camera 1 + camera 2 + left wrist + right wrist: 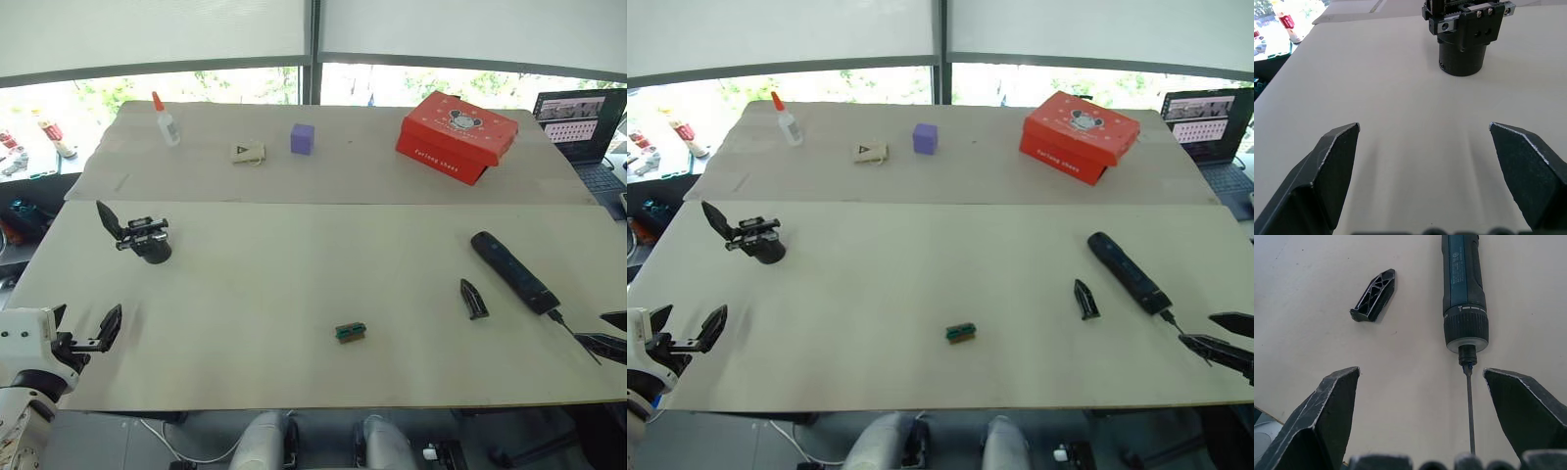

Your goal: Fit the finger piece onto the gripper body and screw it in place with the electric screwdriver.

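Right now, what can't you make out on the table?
- Gripper body: top cut off by the left wrist view's edge; head views too small to show screw holes.
- Screwdriver: rear end cut off in the right wrist view.
- Finger piece: underside hidden against the table.
- Red box print: too small to read.

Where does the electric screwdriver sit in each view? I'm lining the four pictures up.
Left eye view: electric screwdriver lies on the table's right side, bit toward the right pincer.
Right eye view: same spot, just right of the finger piece.
Left wrist view: not in it; the gripper body is ahead.
Right wrist view: ahead, bit between the open fingers.
Shared landmark: the finger piece.
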{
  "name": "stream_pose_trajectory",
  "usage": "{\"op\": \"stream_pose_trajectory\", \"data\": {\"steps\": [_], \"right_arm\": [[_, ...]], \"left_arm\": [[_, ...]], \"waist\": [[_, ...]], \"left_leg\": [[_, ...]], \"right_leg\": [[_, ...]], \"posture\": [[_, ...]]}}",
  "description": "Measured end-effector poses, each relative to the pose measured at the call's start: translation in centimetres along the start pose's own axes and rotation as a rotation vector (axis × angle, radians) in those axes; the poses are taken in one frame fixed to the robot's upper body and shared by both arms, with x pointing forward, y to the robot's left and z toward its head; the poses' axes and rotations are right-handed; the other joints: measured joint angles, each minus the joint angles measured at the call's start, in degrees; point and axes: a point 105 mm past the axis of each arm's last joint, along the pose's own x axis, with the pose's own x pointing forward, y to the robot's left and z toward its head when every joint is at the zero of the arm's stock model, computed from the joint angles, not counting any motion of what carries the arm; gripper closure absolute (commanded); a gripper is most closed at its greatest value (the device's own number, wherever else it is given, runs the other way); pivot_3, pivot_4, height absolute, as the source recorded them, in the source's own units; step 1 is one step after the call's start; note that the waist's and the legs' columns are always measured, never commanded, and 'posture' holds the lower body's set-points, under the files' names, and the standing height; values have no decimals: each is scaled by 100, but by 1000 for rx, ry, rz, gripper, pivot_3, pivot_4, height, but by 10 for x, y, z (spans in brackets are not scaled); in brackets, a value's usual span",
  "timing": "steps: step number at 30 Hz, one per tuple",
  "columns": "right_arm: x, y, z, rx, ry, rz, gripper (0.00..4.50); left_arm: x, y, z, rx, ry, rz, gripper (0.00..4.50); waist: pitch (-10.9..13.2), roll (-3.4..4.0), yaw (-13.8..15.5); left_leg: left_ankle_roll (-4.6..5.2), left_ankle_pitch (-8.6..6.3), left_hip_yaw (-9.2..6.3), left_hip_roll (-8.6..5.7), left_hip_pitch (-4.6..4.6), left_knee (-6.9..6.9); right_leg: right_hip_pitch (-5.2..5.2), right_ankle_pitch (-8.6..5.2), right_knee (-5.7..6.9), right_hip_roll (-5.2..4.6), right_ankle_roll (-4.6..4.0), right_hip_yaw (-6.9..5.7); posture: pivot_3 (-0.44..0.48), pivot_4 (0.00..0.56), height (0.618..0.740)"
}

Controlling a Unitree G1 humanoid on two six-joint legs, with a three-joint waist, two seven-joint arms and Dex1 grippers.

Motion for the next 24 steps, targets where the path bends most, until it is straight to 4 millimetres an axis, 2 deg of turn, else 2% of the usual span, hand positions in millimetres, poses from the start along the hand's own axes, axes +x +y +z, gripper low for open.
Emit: {"op": "stream_pose_trajectory", "data": {"steps": [2, 4, 7, 11, 15, 19, 24], "right_arm": [[1, -1, 1, -3, -2, -1, 0], [6, -3, 12, -32, -33, -8, 0], [20, 4, 43, -122, -101, 31, 0], [46, 50, 98, -297, -173, 250, 0], [57, 96, 140, -418, -222, 462, 0], [67, 130, 162, -479, -275, 593, 0], [80, 154, 166, -501, -298, 678, 0]], "left_arm": [[0, 0, 0, 0, 0, 1, 11], [6, -6, 2, -9, -13, -7, 11], [17, -13, 7, -24, -43, -26, 11], [35, -12, 10, -60, -54, -20, 11], [52, -18, 5, -60, -46, -40, 11], [69, -22, 1, -58, -38, -43, 11], [89, -25, 5, -72, -55, -25, 11]], "waist": [[0, 0, -4], [-3, 7, -17], [-7, 14, -47], [-12, 31, -77], [-7, 22, -58], [-3, 14, -11], [-1, 9, -10]], "left_leg": [[0, 0, 0, 0, 1, 0], [-1, -1, 1, -2, 1, 1], [0, 1, 1, 0, 3, 0], [30, 20, 1, 1, 2, -1], [30, 20, 1, 0, -1, 0], [31, 19, -1, -3, -8, 5], [31, 20, 0, -3, -10, 4]], "right_leg": [[0, 0, 0, 0, 0, 0], [0, 1, 2, 0, 1, 0], [0, 1, 5, 4, 1, -1], [-4, 0, 7, 15, 0, -15], [-2, 0, 0, 11, 0, -33], [-3, 1, -3, 4, 2, -40], [-5, 2, 0, 4, 4, -44]], "posture": [[0, 150, 740], [0, 150, 740], [0, 150, 740], [0, 150, 740], [0, 150, 740], [0, 150, 740], [0, 150, 740]]}}
